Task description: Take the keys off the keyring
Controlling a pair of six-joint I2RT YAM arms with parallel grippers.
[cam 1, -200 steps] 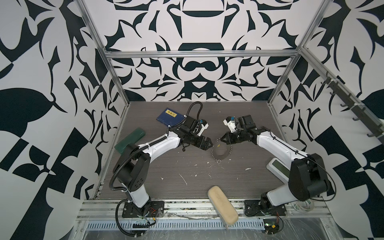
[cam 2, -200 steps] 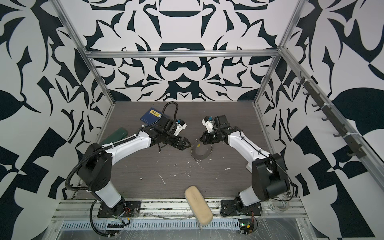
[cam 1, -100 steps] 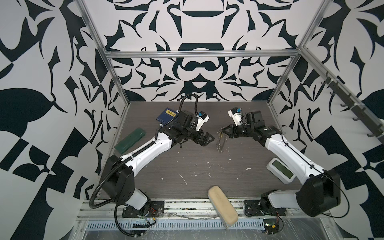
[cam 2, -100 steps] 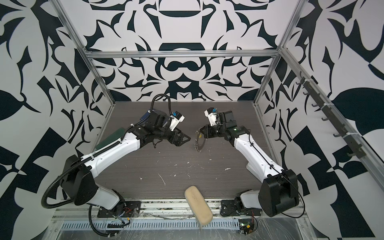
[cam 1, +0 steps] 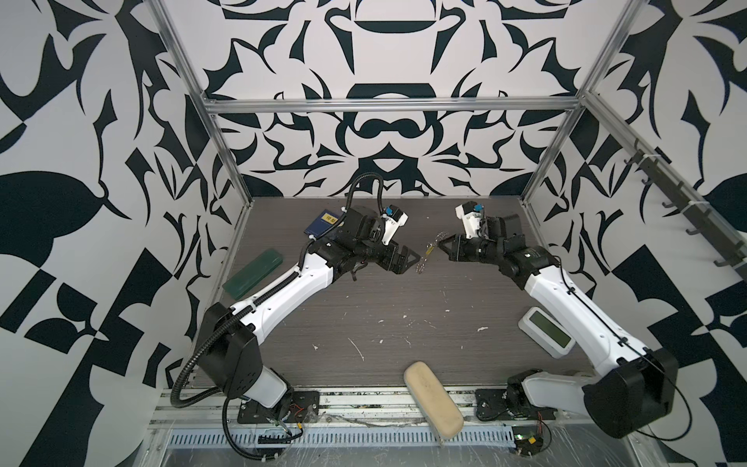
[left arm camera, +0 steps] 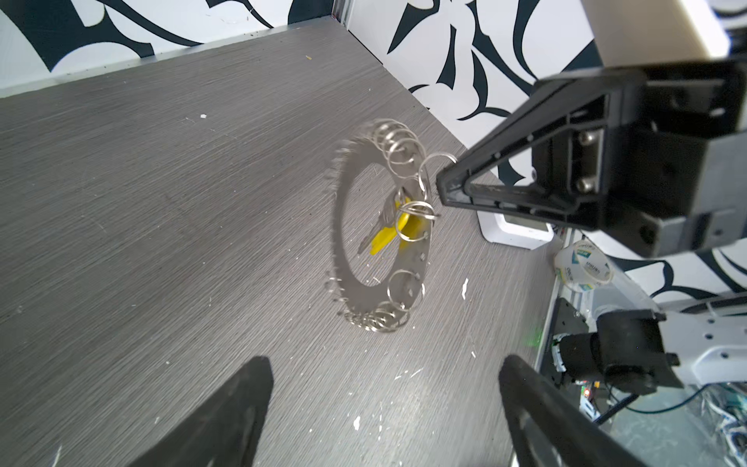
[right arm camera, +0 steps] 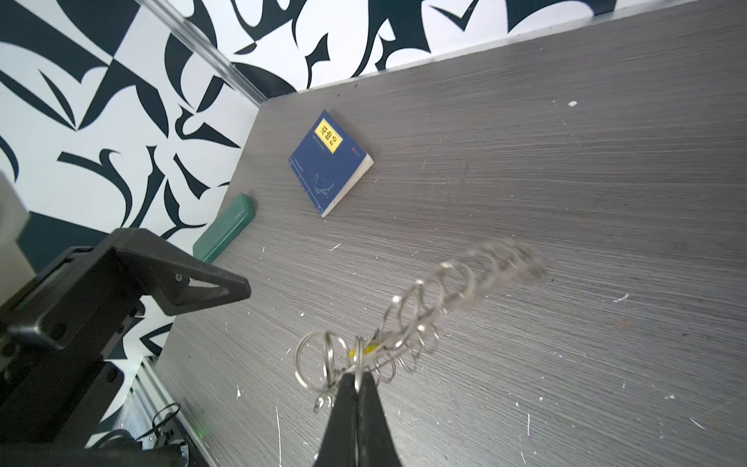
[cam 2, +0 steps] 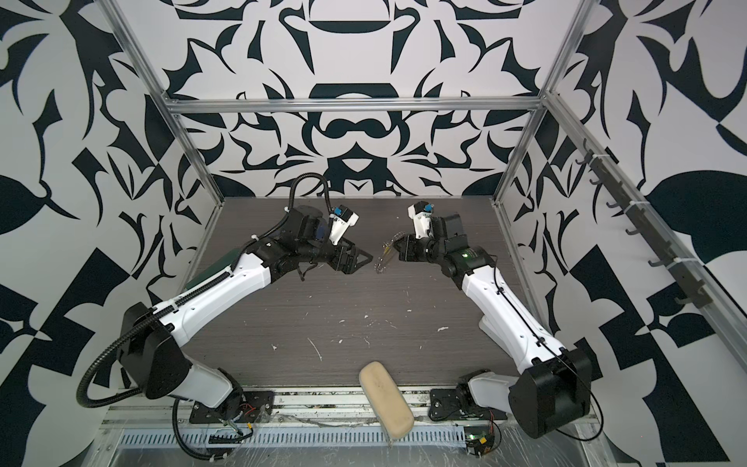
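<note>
Keyring point(cam 1: 422, 265) hangs edge-on from the tip of the right pincer point(cam 1: 442, 245) in both top views, seemingly lifted off the worktop point(cam 1: 404, 315). A sliver of the yellow key tag point(cam 1: 429, 250) shows just in front of that tip, and the left pincer point(cam 1: 409, 262) faces the disc from its opposite side, just short of it. In the left wrist view the left pincer's two fingers point(left arm camera: 242, 408) stand wide apart with nothing between them. The grey disc faces them ahead with its rim rings partly blurred, and the tag shows through the central hole, close beside the spot where the right pincer's closed jaws nip the rim. In the right wrist view those jaws are pressed together on the rim among the small wire rings, the tag's yellow edge right at their tips. A blue book point(right arm camera: 329, 161) and a green case point(right arm camera: 224, 226) lie well beyond. The step in hand looks like presentation: one arm offers the ring so the other can take hold of it. Next, I judge, the left pincer must advance and close on the keyring before the right grip lets go. The blur hints that the disc is not at rest, which may spoil the aim.
</note>
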